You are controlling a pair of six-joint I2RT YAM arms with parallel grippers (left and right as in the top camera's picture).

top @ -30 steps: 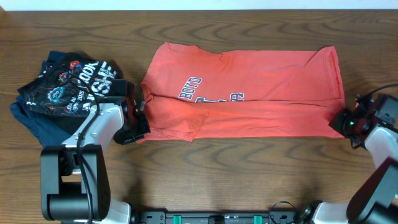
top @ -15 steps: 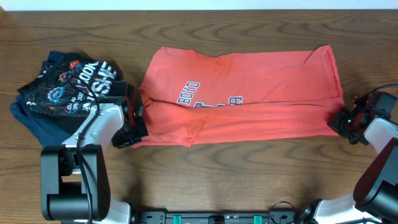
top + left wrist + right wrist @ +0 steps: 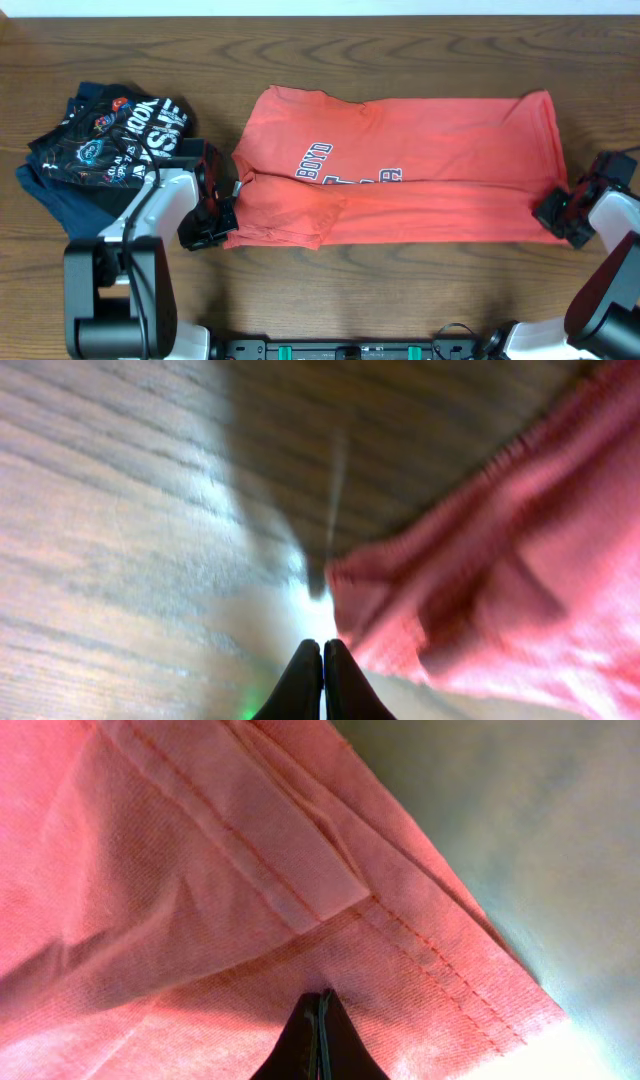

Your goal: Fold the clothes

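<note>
T-shirt [image 3: 440, 150]: red-orange, spread lengthwise on the table [image 3: 400, 290], stretched between the two sets of jaws.
Done: the near long edge looks turned up over the body, hiding the lower part of the lettering [image 3: 345, 170]; by my reading, one lengthwise fold.
Left to do: the far edge looks unfolded and the shirt is at full length, so the crosswise folds remain. The task is at an early stage, I judge.
Left gripper [image 3: 322, 652]: low over the table at the near collar-end corner. Jaws are pressed together, with the cloth edge just beside the tips and ahead of them. Whether any cloth is pinched, I cannot tell.
Right gripper [image 3: 322, 1005]: low at the near bottom-end corner. Jaws are closed on the shirt, and the stitched hem [image 3: 300, 890] lies ahead of the tips.
Pile of dark clothes [image 3: 100, 145]: beyond the left jaws, on the side away from the shirt and apart from it.
</note>
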